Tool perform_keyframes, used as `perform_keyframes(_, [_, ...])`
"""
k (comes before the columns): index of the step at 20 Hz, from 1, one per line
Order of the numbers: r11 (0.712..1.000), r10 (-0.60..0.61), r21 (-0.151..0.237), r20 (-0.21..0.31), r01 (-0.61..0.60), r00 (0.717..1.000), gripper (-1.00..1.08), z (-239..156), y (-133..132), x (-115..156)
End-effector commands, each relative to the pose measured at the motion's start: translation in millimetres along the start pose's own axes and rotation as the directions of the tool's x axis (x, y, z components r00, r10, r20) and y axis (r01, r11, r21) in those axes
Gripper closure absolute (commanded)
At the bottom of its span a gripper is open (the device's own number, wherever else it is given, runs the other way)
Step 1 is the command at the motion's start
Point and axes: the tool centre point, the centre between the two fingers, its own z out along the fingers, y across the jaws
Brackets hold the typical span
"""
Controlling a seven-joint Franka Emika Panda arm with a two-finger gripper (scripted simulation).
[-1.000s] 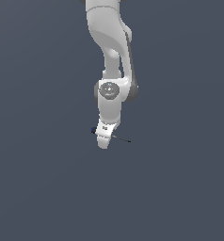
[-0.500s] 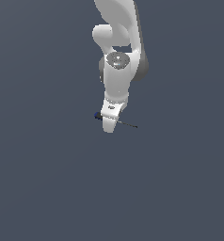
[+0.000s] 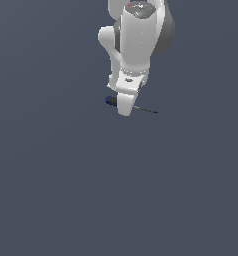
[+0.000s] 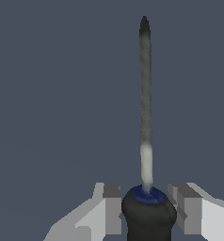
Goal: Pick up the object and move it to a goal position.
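Observation:
The object is a small screwdriver with a dark blue-and-black handle point(image 3: 110, 100) and a thin dark shaft point(image 3: 146, 109). In the exterior view it sticks out on both sides of my gripper point(image 3: 125, 107), which hangs from the white arm near the top centre. The wrist view shows the rounded black handle point(image 4: 148, 214) between my two grey fingers point(image 4: 112, 207), and the shaft point(image 4: 145, 94) points away from the camera. My gripper is shut on the handle and holds the screwdriver off the grey floor.
A plain grey floor point(image 3: 66, 190) fills both views. No other object, container or edge shows. No goal marker is visible.
The arm has moved upward and slightly toward the exterior view's right, carrying the screwdriver with it. The grip on the handle is unchanged.

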Motion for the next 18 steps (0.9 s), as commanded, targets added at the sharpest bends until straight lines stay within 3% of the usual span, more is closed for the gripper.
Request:
perform_keyframes(1, [1.0,0.0,0.0,-0.001,0.0,1.0,1.08,-28.1,-10.3,5.0])
perform_keyframes(11, [1.0,0.0,0.0,-0.002,0.0,1.0,1.08,-126.4,-42.7,21.9])
perform_keyframes(18, [1.0,0.001,0.0,-0.002,-0.001,1.0,1.08,-170.3,-55.2,29.5])
